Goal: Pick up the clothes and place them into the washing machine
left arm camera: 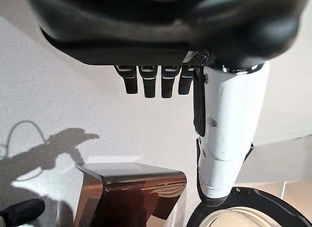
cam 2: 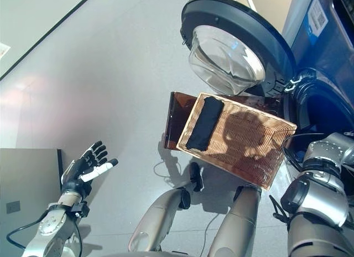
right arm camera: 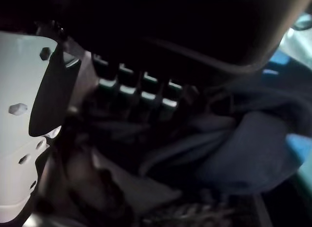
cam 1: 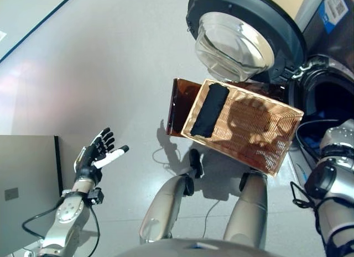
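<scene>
step: loading the washer, right arm reaching into the drum point(cam 1: 326, 102)
right hand point(right arm camera: 136, 88): inside the drum over dark clothes point(right arm camera: 234, 154), fingers partly spread, opening
left hand point(cam 1: 97, 155): spread apart, idle, holding nothing
basket point(cam 1: 249, 127): one dark garment point(cam 1: 210, 110) left inside
next: pull the arm out, grab the garment

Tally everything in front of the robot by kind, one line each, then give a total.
Wicker basket: 1
Black folded garment lying in the basket: 1
Blue clothes by the right hand inside the drum: 1 bundle, pieces not separable
Brown stand under the basket: 1
Washing machine with open door: 1
Grey cabinet near the open, empty left hand: 1
Total: 6
</scene>
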Robot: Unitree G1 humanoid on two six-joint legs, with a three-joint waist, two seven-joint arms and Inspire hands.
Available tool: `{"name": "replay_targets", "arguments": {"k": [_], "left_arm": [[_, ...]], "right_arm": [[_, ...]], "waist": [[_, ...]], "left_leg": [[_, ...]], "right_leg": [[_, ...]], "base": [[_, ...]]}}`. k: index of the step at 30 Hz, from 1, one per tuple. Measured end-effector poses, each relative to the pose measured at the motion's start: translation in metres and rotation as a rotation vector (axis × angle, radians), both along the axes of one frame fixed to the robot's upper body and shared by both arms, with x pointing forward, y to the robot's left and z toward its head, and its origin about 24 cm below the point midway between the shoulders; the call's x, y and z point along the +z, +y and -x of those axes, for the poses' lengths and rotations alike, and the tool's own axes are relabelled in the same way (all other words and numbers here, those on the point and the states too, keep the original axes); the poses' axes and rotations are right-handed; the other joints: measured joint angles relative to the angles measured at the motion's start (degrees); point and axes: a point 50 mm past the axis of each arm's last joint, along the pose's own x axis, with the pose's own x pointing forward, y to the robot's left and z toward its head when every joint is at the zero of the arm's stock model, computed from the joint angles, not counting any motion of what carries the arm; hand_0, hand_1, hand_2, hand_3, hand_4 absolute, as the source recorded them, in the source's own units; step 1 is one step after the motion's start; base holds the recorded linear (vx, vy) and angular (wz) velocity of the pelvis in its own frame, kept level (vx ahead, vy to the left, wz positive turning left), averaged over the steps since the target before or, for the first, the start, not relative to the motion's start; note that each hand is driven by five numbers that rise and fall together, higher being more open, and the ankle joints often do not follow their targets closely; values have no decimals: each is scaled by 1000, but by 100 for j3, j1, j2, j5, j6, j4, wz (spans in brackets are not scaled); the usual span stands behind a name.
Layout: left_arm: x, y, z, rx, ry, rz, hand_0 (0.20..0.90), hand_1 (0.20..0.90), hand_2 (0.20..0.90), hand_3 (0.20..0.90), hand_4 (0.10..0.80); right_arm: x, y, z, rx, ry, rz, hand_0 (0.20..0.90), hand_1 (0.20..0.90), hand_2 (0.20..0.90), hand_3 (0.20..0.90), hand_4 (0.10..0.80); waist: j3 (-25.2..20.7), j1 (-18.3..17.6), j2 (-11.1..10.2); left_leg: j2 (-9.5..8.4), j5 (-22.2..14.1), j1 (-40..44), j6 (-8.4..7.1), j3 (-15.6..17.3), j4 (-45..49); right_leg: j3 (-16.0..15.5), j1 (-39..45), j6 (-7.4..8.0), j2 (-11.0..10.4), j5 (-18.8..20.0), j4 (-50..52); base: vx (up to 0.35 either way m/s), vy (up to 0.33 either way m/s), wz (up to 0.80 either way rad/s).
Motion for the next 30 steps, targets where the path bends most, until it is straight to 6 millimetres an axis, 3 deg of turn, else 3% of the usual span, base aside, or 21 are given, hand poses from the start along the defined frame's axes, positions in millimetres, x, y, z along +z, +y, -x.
{"name": "replay_targets", "arguments": {"k": [4, 8, 10, 15, 18, 25, 30], "left_arm": [[0, -1, 0, -12, -2, 9, 900, 900, 900, 900, 800], [0, 1, 0, -21, -5, 23, 900, 900, 900, 900, 800], [1, 1, 0, -27, -6, 24, 900, 900, 900, 900, 800], [-3, 1, 1, -30, 7, 26, 900, 900, 900, 900, 800], [-9, 5, 5, -13, 38, 22, 900, 900, 900, 900, 800], [-20, 6, 12, -9, 80, 25, 900, 900, 900, 900, 800], [-26, 4, 14, -1, 92, 38, 900, 900, 900, 900, 800]], "right_arm": [[-4, 2, -6, 171, 147, 153, 900, 900, 900, 900, 800], [-25, 6, -5, 377, 406, 316, 900, 900, 900, 900, 800], [-32, 7, -3, 413, 457, 342, 900, 900, 900, 900, 800], [-59, 23, -3, 564, 610, 416, 900, 900, 900, 900, 800], [-86, 37, 2, 680, 731, 455, 900, 900, 900, 900, 800], [-121, 57, 18, 927, 916, 606, 900, 900, 900, 900, 800], [-146, 75, 27, 1008, 926, 559, 900, 900, 900, 900, 800]], "waist": [[72, -82, -111], [141, -110, -288], [134, -111, -345], [129, -95, -468], [37, -59, -665], [-73, -112, -939], [-107, -122, -1043]], "left_leg": [[17, -4, 3, -5, -7, 46], [46, -36, 82, -21, -14, 127], [67, -55, 84, -19, -14, 167], [138, -89, 170, -59, -62, 193], [193, -128, 300, -104, -62, 151], [254, -135, 613, -118, -161, -25], [317, -131, 987, -135, -209, -189]], "right_leg": [[6, 17, 1, 23, 3, 12], [33, 128, 8, 60, 9, 3], [38, 161, 14, 85, 25, -21], [-40, 320, 10, 146, 30, -90], [-64, 487, 16, 209, 32, -213], [-220, 960, 17, 290, 104, -530], [-389, 1445, 30, 357, 150, -834]], "base": [[-5, -19, -1], [5, -28, -5], [1, -16, -2], [6, -31, -1], [41, -44, -7], [62, -43, 2], [101, -21, 2]]}}
